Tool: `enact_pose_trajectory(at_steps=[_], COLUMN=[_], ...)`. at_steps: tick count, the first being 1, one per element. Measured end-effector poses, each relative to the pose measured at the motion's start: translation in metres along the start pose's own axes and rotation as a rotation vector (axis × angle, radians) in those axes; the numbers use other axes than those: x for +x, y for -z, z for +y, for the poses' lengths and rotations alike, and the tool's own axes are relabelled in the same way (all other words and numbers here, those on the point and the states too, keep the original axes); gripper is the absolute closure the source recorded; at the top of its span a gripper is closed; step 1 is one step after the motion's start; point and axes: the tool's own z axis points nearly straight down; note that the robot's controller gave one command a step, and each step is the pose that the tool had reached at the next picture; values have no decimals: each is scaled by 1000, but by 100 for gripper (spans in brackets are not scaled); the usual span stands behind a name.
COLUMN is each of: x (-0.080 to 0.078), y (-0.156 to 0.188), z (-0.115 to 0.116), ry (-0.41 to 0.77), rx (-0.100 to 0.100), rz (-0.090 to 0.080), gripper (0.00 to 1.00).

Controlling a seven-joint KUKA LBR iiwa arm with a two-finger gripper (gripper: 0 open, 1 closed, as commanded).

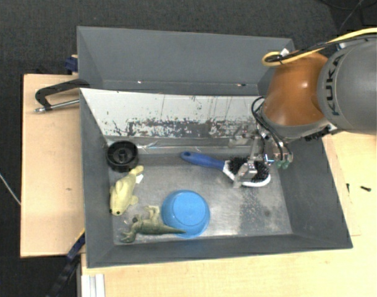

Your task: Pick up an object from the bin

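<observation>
Standing low in the bin (pixel 312 209), the jaws are sitting right at the white head of the blue-handled brush (pixel 202 160), which is lying near the back wall, so nothing is being lifted yet and I cannot tell whether they are clenching it.

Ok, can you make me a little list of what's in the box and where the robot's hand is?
bin: grey metal
gripper: low on the right side, at the brush's head end
brush: blue handle, lying near the back wall
bowl: blue, front middle
lizard: green toy, front left, against the bowl
yellow toy animal: left side
black cap: round, back left
</observation>
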Motion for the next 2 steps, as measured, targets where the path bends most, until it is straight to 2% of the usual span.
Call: enact_pose_trajectory(at_steps=[1,2], x=[-4,-5], y=[-28,-26], z=[6,6], ry=[3,3], rx=[-1,0], rz=[4,1], gripper=[0,0])
